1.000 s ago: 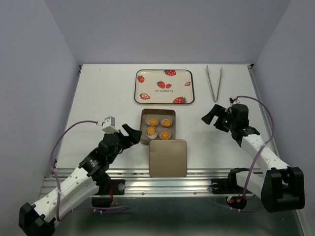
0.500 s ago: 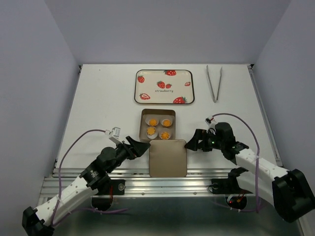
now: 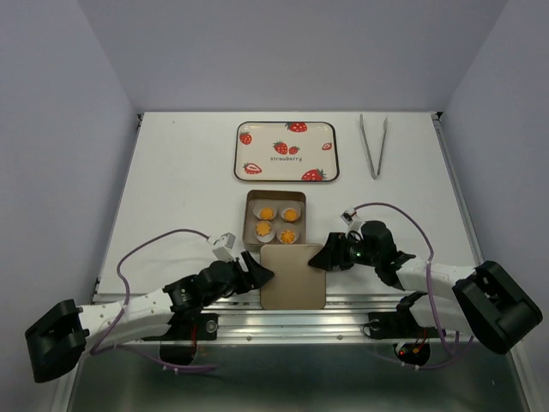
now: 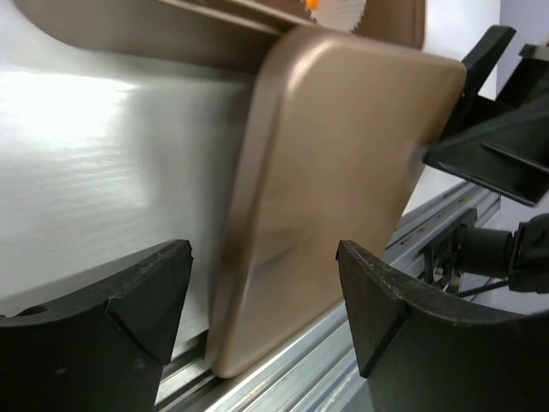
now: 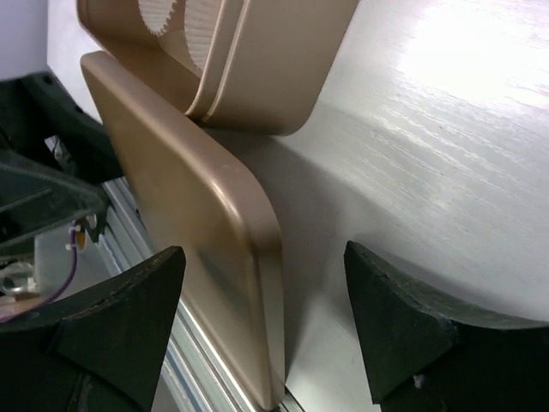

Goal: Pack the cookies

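Several orange-yellow cookies (image 3: 268, 212) sit in white paper cups inside an open tan tin box (image 3: 251, 225) at the table's centre. Its flat tan lid (image 3: 292, 275) lies just in front of the box. My left gripper (image 3: 258, 273) is low at the lid's left edge, open, and the lid's (image 4: 343, 172) edge lies between its jaws (image 4: 266, 300) without touching them. My right gripper (image 3: 322, 257) is open at the lid's right edge, astride the edge of the lid (image 5: 189, 215) in the right wrist view (image 5: 266, 318). The box (image 5: 257, 60) shows beyond it.
A strawberry-printed tray (image 3: 329, 151) lies at the back centre. Metal tongs (image 3: 373, 144) lie at the back right. An aluminium rail (image 3: 292, 313) runs along the near table edge right under the lid's front side.
Both arms came down and inward from either side until their grippers reached the lid's left and right edges. Both pairs of jaws narrowed.
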`<act>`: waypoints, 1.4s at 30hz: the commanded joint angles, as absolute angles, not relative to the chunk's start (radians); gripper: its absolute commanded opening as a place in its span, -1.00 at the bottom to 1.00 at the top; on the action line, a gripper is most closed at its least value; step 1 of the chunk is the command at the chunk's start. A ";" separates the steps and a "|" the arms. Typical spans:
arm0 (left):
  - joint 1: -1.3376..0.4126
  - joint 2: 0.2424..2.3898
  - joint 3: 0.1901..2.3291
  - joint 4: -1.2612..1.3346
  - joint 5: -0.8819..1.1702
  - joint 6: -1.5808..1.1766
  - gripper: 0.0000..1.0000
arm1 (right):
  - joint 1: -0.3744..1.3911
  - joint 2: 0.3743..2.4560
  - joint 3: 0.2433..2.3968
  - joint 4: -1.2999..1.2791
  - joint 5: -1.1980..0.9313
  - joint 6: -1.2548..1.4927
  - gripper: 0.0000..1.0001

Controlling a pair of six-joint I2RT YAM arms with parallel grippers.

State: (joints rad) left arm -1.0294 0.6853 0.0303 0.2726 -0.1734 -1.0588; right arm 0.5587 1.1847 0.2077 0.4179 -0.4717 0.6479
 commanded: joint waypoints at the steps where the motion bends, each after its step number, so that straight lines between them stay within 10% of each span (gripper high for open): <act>1: -1.116 0.742 -0.057 0.379 -0.300 -1.117 0.57 | 0.569 1.192 0.155 0.471 -0.451 0.678 0.52; 6: -1.143 0.821 -0.052 0.410 -0.337 -1.124 0.34 | 0.569 1.164 0.130 0.485 -0.474 0.701 0.02; 19: -1.154 0.740 -0.087 0.486 -0.399 -1.097 -0.13 | 0.569 1.151 0.117 0.597 -0.543 0.752 -0.50; 42: -1.154 0.610 0.328 0.060 -0.718 -0.950 -0.05 | 0.578 1.235 0.555 0.261 -0.422 0.801 -0.59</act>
State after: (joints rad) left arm -1.1439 0.5758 0.1864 0.0792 -0.6167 -0.9920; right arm 0.5678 1.1835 0.4644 0.2970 -0.4843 0.7784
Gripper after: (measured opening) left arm 0.470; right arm 0.359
